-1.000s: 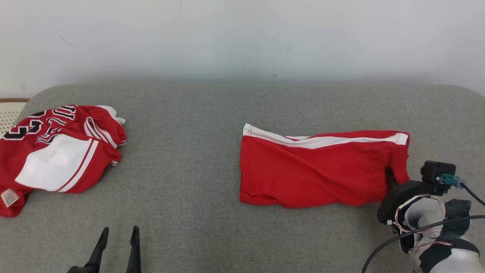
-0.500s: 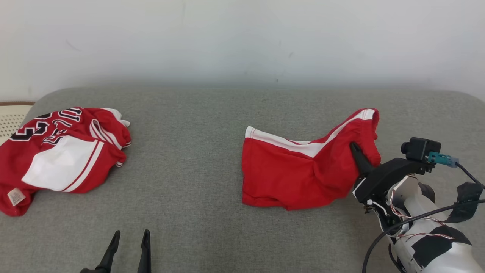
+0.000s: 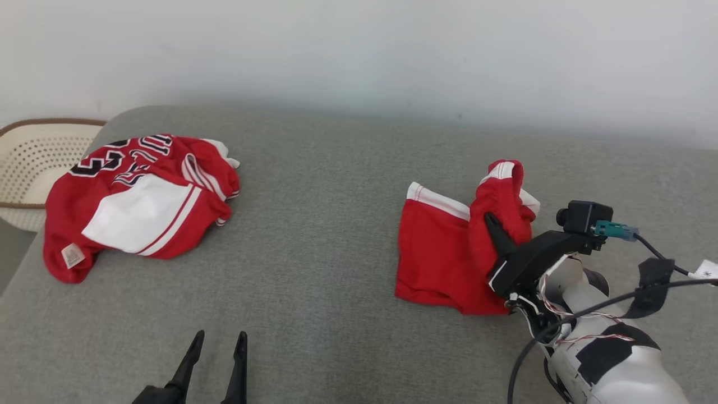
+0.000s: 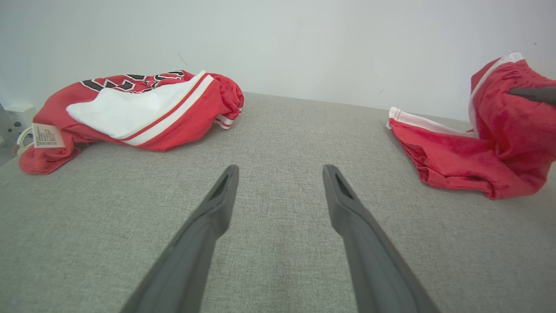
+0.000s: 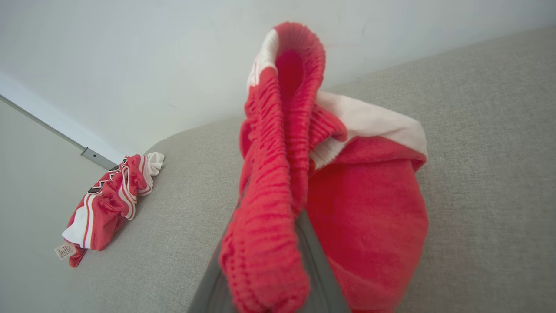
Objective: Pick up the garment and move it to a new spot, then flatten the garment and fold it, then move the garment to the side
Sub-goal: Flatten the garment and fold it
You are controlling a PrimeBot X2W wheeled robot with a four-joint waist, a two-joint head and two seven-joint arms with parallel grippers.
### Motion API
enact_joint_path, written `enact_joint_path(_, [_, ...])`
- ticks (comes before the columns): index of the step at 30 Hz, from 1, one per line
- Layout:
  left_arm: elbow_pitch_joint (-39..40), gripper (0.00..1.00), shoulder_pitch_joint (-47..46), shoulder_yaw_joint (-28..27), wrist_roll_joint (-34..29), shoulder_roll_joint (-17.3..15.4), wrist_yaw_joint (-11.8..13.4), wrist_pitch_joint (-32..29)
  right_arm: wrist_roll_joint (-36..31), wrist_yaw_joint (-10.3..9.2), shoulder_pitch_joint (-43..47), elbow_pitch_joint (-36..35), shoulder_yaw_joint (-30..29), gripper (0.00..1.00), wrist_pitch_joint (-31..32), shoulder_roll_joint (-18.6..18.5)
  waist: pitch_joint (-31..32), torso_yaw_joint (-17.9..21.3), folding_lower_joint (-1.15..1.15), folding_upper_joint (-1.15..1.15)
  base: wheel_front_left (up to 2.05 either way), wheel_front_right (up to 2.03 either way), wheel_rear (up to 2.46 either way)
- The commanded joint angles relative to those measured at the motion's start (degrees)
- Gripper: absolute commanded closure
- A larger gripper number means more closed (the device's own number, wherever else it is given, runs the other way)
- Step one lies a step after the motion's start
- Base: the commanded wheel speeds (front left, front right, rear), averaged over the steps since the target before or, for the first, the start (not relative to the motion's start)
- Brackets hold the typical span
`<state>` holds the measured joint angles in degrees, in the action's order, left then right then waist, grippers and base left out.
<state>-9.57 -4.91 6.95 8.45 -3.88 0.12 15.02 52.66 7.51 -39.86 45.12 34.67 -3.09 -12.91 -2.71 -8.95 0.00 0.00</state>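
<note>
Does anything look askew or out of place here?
The red shorts are half lifted and bunched, their waistband pinched by the right gripper. The jersey lies crumpled on the left end of the cushion. Nothing looks torn.

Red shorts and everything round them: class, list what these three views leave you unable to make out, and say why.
- Tips of the right end effector: buried in the shorts waistband, head and right wrist views.
- Number on the jersey: partly folded under, head view.
- Print on the label: too small, all views.
- Rest of the basket: cut by head view's left edge.
</note>
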Motion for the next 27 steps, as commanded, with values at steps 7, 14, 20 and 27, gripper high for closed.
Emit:
enact_joint_path(7, [-0.8,0.0,-1.4,1.6,0.0,0.4,-0.3,0.2,0.1,-0.04,-4.2,9.6,0.6,1.0,-1.6,2.1,-2.0,-4.8,0.0,0.0,0.0,0.0,0.0])
enact_joint_path(14, [-1.2,0.0,-2.2,2.5,0.7,0.7,-0.1,0.2,0.2,-0.04,-6.1,14.3,1.9,1.0,-4.1,2.6,-3.1,-7.0,0.0,0.0,0.0,0.0,0.0])
enact_joint_path(20, [-1.5,0.0,-2.3,3.0,1.2,0.9,0.3,0.2,0.0,-0.04,-7.2,16.7,3.5,0.0,-5.5,2.7,-3.3,-7.7,0.0,0.0,0.0,0.0,0.0])
enact_joint_path(27, [-1.3,0.0,-1.1,1.6,1.3,0.9,0.6,0.2,0.7,-0.04,-6.8,14.9,5.4,0.0,-8.8,1.6,-2.5,-6.7,0.0,0.0,0.0,0.0,0.0])
